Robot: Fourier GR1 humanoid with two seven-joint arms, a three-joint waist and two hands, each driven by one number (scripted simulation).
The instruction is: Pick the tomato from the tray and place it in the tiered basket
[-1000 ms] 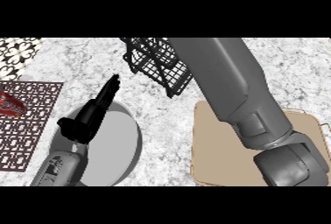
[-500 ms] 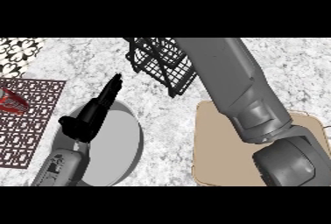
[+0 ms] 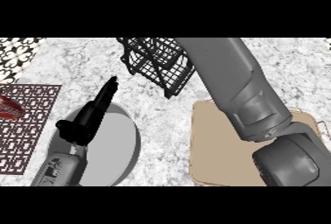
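left hand (image 3: 90,114) rests open over the grey plate (image 3: 123,148) beside the tiered basket (image 3: 158,61); right hand and tomato are hidden beyond the view's top, so an unseen release could miss the basket.

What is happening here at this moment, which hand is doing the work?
The right arm stretches across the tan tray up to the black wire basket; its hand is hidden beyond the view's top, so what it holds cannot be seen. No tomato shows on the tray. The left hand rests open over the grey plate, holding nothing.
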